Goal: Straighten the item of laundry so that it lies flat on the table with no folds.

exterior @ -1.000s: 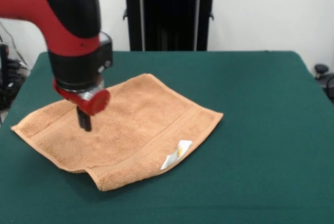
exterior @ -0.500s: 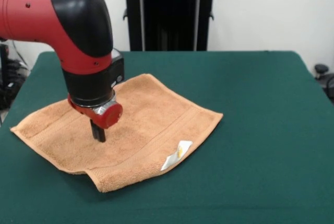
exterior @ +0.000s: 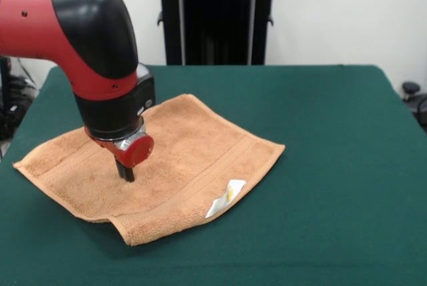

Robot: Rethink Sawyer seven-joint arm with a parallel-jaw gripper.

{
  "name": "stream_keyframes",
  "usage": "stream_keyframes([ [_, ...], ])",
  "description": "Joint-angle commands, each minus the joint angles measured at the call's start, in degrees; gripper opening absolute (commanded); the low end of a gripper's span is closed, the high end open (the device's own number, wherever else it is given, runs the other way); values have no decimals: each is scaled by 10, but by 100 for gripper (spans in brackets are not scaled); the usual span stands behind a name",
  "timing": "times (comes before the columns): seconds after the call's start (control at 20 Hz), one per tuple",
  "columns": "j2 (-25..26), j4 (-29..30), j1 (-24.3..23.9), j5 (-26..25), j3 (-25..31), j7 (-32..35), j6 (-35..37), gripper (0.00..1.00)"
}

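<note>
Nearest the camera, the orange-tan terry towel (exterior: 167,159) shows its one clear fault: along the front edge a thick lip (exterior: 157,226) appears doubled under itself, running from the near corner toward the small white label with a yellow mark (exterior: 225,197), which sticks out from the edge. From that lip the towel spreads away as a rough diamond on the dark green counter (exterior: 333,166), its long axis running from the left corner to the right corner, with a woven border band crossing the right part. The rest of the cloth looks fairly flat, though slightly lifted at the near edge. Farther back, over the left-centre of the towel, the end effector (exterior: 125,170) points straight down, its dark tip at or just above the pile; whether it touches cannot be told, but its fingers are together. It has hold of nothing visible. The fold lies toward the camera and a little right of the tip, so the coming move likely turns on reaching that way. Behind stands the black pedestal (exterior: 217,16).
</note>
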Motion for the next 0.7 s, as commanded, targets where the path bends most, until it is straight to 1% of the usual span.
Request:
stream_keyframes([
  [0.05,85,-26,12,-18,-1,-15,-51,0],
  [0.15,92,-33,17,-16,-9,-3,-44,0],
  [0.3,88,-17,20,-9,-16,14,-37,0],
  [0.45,76,14,28,-7,-31,39,-46,0],
  [0.55,76,27,36,-10,-41,55,-60,0],
  [0.7,90,27,47,-11,-55,74,-74,0],
])
